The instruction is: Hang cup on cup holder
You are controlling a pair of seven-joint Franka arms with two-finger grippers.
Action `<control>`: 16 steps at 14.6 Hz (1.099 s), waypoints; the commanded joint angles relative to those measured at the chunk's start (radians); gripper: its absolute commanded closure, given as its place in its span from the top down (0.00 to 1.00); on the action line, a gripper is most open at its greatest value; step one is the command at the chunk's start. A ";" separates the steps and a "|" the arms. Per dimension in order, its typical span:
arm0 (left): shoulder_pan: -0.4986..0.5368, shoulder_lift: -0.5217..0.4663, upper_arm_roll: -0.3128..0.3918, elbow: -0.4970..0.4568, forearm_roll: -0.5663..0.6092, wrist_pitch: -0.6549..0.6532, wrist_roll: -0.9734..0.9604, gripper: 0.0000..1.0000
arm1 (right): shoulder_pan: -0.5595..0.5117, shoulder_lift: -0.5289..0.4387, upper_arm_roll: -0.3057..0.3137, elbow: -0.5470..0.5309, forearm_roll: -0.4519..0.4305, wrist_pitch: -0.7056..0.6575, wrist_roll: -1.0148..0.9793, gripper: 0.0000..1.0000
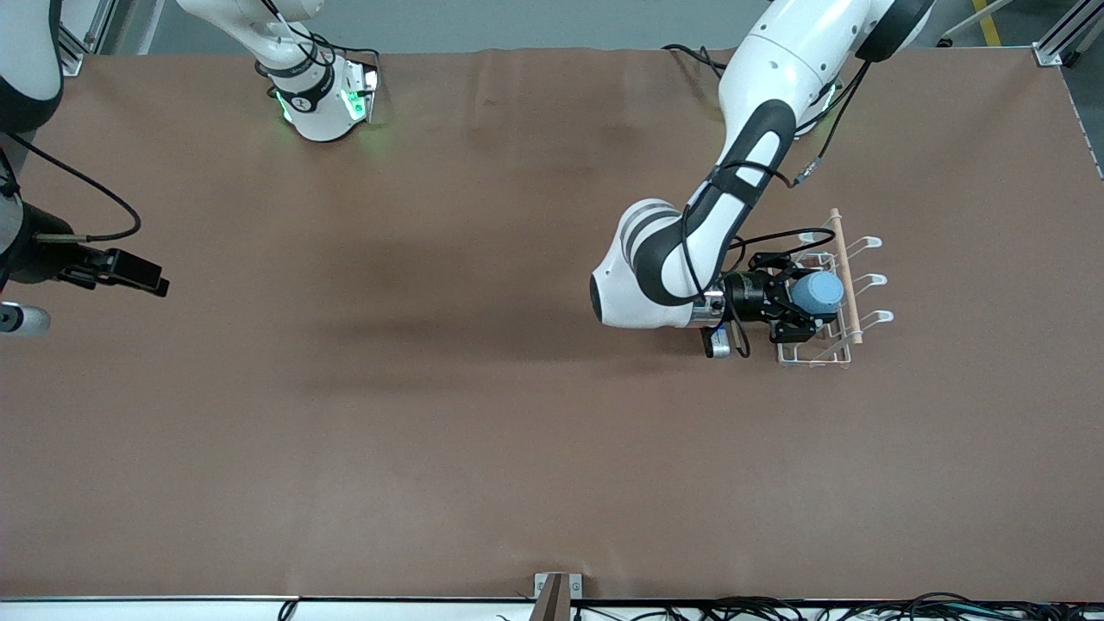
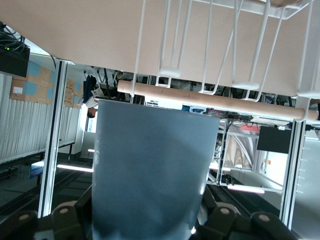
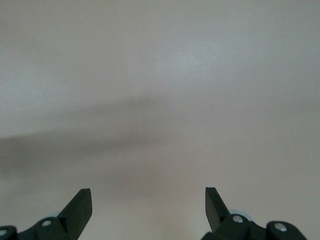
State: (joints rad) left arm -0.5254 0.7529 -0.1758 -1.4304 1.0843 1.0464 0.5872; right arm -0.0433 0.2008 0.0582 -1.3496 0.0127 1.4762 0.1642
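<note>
At right of centre in the front view the left pincer (image 1: 798,297) grips the cup (image 1: 817,293) sideways over the holder (image 1: 841,285), apparently to slide it onto a prong, while the right pincer (image 3: 148,205) moves spread above bare table (image 1: 388,388).

We are reaching the left arm down from its base, elbow bent, wrist lying level, the left gripper (image 1: 800,302) holding both fingers (image 1: 787,330) on the cup (image 1: 818,292). We are moving the right arm at its end, the right gripper (image 3: 148,205) hanging spread wide.
</note>
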 commanded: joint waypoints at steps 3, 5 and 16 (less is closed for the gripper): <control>0.034 -0.007 -0.004 -0.068 0.063 -0.016 -0.029 0.04 | 0.023 -0.136 0.006 -0.074 -0.023 -0.022 0.080 1.00; 0.051 -0.006 -0.005 -0.076 0.065 -0.013 -0.061 0.04 | 0.061 -0.164 0.006 -0.086 -0.023 -0.025 0.148 1.00; 0.053 0.037 -0.008 -0.084 0.046 0.027 -0.167 0.11 | 0.031 -0.176 -0.005 -0.124 -0.016 -0.053 0.063 1.00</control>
State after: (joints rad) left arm -0.4729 0.7929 -0.1823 -1.5073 1.1216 1.0593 0.4277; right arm 0.0070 0.0578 0.0468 -1.4227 0.0088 1.4209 0.2878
